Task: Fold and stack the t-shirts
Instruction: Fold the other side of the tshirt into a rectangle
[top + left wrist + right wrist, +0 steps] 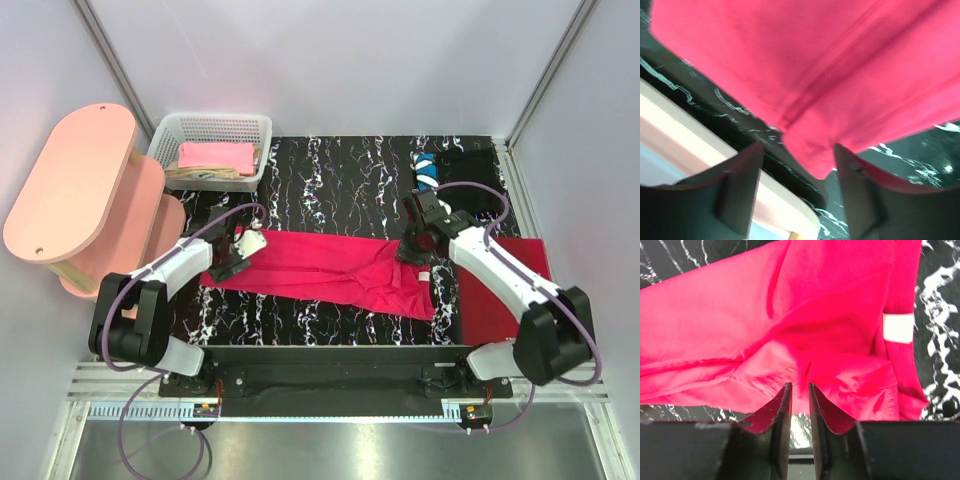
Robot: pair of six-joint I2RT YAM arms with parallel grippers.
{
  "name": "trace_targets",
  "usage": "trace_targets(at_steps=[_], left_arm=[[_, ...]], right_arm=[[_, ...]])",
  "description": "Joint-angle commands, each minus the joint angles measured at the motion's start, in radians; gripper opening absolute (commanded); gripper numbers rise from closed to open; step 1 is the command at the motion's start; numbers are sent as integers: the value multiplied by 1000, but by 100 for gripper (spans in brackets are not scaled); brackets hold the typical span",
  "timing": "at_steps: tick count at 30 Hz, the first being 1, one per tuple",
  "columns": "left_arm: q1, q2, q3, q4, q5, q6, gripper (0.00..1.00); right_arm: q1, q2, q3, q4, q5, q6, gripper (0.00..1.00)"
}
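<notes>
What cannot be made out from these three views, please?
Top view: black cloth t-shirt with blue-white patch, outline lost against the dark marbled table.
Top view: beige folded cloth in the white plastic basket, mostly under the pink folded cloth.
Right wrist view: whether the right claw pinches the crimson cloth t-shirt; the gap is too narrow.

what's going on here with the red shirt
Two robot arms are folding a crimson t-shirt, which lies as a long band across the marbled table. The left gripper is at its left end, open, a corner of cloth between its jaws. The right gripper is at the neck-tag end, barely parted. A folded pink shirt sits in the white basket.
</notes>
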Motion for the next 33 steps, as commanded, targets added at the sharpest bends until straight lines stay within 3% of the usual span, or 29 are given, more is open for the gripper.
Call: trace_targets(at_steps=[1,9,13,16,17,20,23,26,33], left_arm=[[16,26,63,108,-88,23,68],[33,68,158,98,-111,17,68],[32,52,176,32,-95,-8,60],[32,-38,140,-16,-33,-22,50],[32,-82,127,-26,3,-28,40],[32,-138,89,-76,43,-44,31],[32,-153,46,-82,44,-55,31],[32,-136,21,-83,44,-66,31],[32,-106,37,-97,57,-89,32]], right_arm=[[-36,81,68,77,-51,-66,28],[-109,260,206,100,-58,-119,27],[-121,291,225,90,-82,-155,29],[-52,206,162,91,-91,-196,36],[4,157,147,88,-38,-211,38],[86,75,94,59,-18,-242,40],[189,15,47,58,13,-288,42],[246,12,34,44,37,-331,36],[305,161,97,-16,79,-385,35]])
